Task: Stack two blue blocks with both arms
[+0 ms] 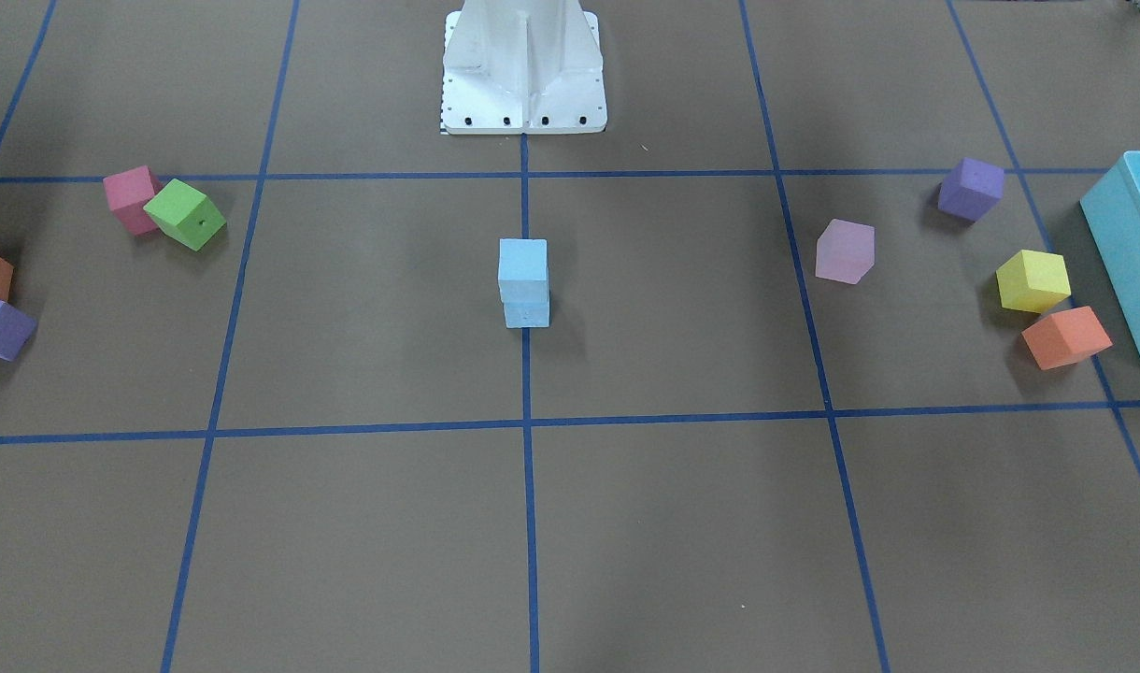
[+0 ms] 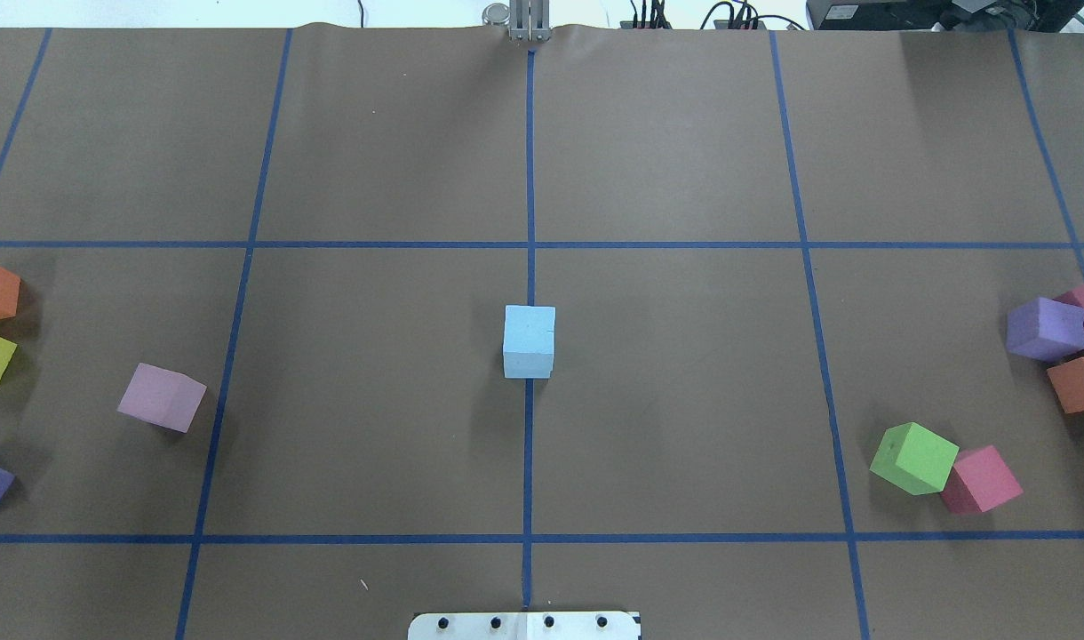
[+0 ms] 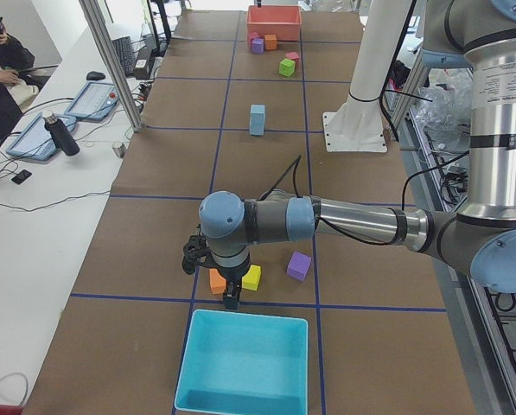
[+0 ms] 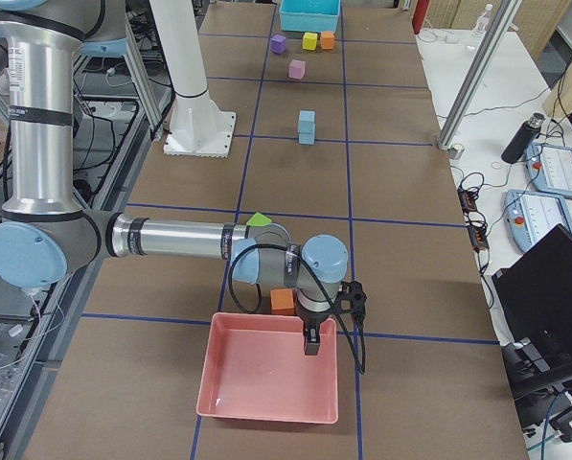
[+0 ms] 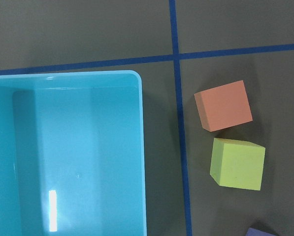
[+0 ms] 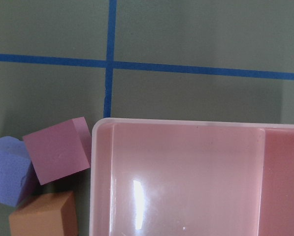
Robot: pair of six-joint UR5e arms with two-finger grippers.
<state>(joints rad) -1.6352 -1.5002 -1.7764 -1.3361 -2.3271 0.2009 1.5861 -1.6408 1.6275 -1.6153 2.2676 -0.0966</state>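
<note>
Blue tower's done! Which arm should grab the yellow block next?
Left: the left gripper hangs beside the yellow block; the right gripper is at the other end, over the pink tray.

Eleven cubes (image 2: 529,331), two trays (image 3: 240,363) (image 4: 266,374), two arms (image 3: 361,220) (image 4: 171,237)

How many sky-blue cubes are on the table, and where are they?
2. The lower blue cube stands on the centre tape line; the upper blue cube sits stacked on it. No others show in any view.

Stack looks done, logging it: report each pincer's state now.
Left pincer: cannot be told, it shows only in a side view.
Right pincer: cannot be told, same reason.
</note>
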